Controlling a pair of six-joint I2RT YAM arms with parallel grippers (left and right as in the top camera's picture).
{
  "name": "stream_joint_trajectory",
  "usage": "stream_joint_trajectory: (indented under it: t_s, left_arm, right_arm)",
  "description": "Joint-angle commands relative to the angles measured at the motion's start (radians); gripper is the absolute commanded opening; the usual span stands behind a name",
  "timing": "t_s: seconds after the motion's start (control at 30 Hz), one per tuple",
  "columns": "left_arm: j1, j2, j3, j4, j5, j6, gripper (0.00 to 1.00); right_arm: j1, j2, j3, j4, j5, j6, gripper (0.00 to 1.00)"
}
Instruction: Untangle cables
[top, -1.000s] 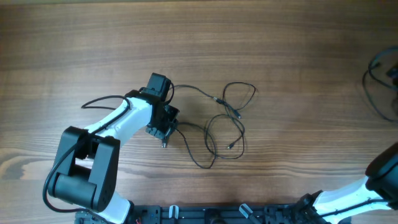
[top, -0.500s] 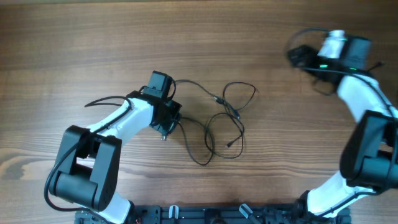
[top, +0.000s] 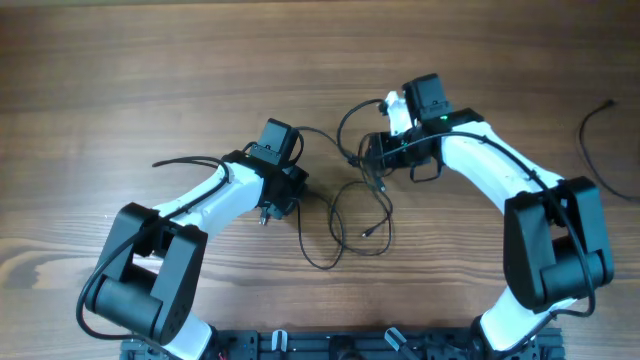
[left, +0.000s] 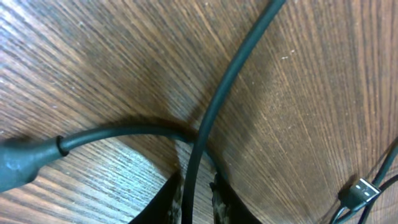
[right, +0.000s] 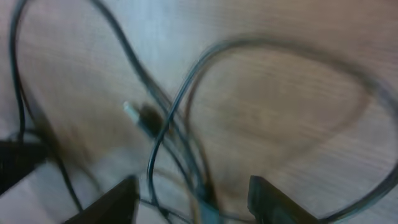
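1. Cables (top: 362, 205) lie as a loose tangle of thin black loops near the middle of the counter (top: 150, 60), a touch toward 4 o'clock from its centre in the overhead view. Several strands cross on the tangle's 12 o'clock side.
2. The left claw (left: 196, 202) sits at the tangle's 9 o'clock side, low over the wood. Its wrist view shows the two fingers (left: 173, 202) close together with one strand running between them, so it looks clenched on the cables. I judge this to be an anchor hold, pinning one end while the other arm works.
3. The right claw (right: 194, 199) hovers at the tangle's 12 to 1 o'clock edge, above the crossing strands. Its view is blurred, but the fingers stand part open with strands between them, and it is opening. It seems placed to take a strand at the crossing, so the two arms could then draw the loops apart.
4. In the left wrist view a USB plug (left: 360, 191) lies flat at 4 o'clock. A moulded plug end (left: 22, 165) enters at 9 o'clock, and its cord meets the gripped strand just ahead of the fingers. Which of the two passes over the other I cannot tell.
5. No brand, label or writing can be read on the cables, the plugs or the arms.
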Motion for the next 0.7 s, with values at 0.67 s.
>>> stream_joint_trajectory:
  t_s: [0.67]
  left_arm:
    - [-0.004, 0.018, -0.015, -0.015, -0.044, 0.001, 0.17]
  right_arm:
    - [0.112, -0.081, -0.029, -0.093, -0.111, -0.309, 0.88]
